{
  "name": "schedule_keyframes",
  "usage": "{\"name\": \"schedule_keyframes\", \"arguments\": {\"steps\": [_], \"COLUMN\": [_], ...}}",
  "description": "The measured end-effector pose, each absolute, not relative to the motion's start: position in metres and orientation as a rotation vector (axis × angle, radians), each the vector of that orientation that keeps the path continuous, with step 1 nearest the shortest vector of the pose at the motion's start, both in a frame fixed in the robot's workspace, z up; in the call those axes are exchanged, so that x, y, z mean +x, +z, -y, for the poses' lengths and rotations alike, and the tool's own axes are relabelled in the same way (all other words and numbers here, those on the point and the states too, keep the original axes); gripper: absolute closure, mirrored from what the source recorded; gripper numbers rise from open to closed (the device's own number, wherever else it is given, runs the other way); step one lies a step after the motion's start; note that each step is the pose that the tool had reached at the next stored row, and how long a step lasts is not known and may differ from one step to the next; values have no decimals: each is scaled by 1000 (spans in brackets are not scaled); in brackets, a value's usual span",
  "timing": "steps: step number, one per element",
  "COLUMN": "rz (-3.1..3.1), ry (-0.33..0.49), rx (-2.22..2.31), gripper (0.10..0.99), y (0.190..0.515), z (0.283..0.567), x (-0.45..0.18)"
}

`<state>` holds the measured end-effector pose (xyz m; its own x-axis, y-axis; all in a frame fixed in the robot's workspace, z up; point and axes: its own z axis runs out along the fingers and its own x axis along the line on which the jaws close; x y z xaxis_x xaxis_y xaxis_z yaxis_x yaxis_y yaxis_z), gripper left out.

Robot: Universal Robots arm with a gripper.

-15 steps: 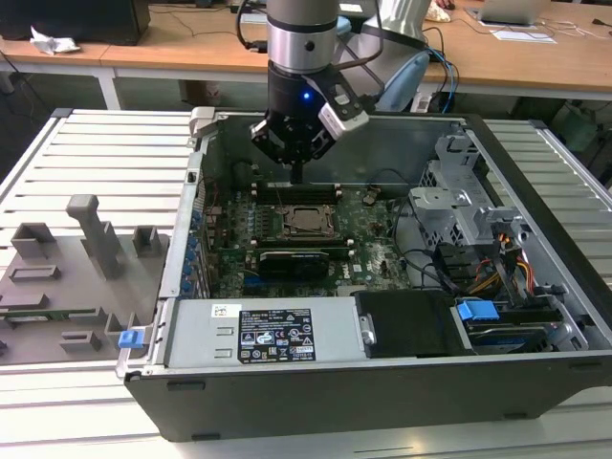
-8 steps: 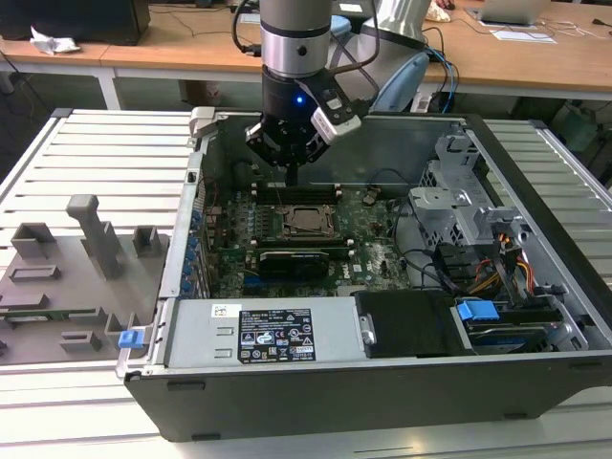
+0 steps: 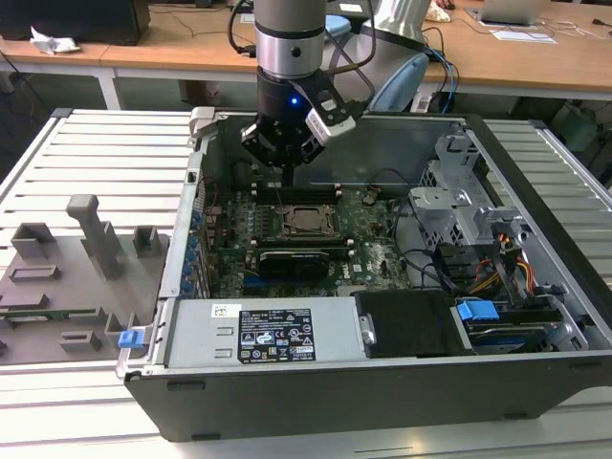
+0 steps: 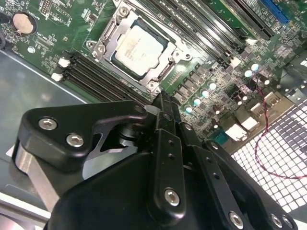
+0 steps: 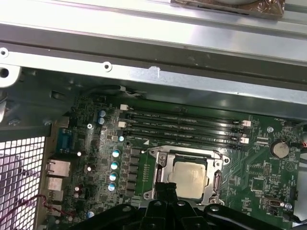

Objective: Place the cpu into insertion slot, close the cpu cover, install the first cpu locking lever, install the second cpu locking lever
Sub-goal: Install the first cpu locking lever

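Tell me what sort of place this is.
Probably a robotics lab or test workshop. An opened computer case sits on a slotted metal table, a robot arm hangs over its board, and wooden desks stand behind.

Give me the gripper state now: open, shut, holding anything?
Gripper: shut, holding nothing, above the board near the cpu.

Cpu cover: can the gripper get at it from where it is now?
Probably yes. The gripper hangs shut just above the board, beside the cpu cover, which lies flat around the cpu. The case is open on top, and nothing stands between them.
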<state>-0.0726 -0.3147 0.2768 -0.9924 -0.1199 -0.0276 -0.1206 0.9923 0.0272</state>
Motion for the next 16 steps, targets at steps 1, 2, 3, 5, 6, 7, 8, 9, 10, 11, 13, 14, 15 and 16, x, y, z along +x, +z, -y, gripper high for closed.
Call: {"name": "schedule_keyframes", "arguments": {"steps": [1, 2, 3, 5, 6, 7, 8, 9, 10, 11, 13, 14, 15, 16], "rz": [-3109, -3109, -3109, -3109, -3108, -3108, -3108, -3108, -3108, -3108, -3108, -3108, -3108, -3107], "ry": [45, 45, 45, 45, 45, 45, 45, 45, 45, 45, 45, 45, 45, 45], "rx": [-188, -188, -188, -188, -188, -188, -188, -188, -188, -188, -188, -188, -188, -188], "gripper": [980, 980, 980, 980, 980, 980, 980, 980, 980, 980, 980, 980, 980, 980], "y": [277, 277, 277, 277, 277, 277, 277, 277, 276, 276, 276, 276, 276, 276], "z": [315, 315, 315, 315, 315, 315, 315, 315, 315, 315, 315, 315, 315, 315], "x": [-73, -74, -74, -74, -75, -75, -76, -77, -77, -78, -79, -79, -79, -80]}}
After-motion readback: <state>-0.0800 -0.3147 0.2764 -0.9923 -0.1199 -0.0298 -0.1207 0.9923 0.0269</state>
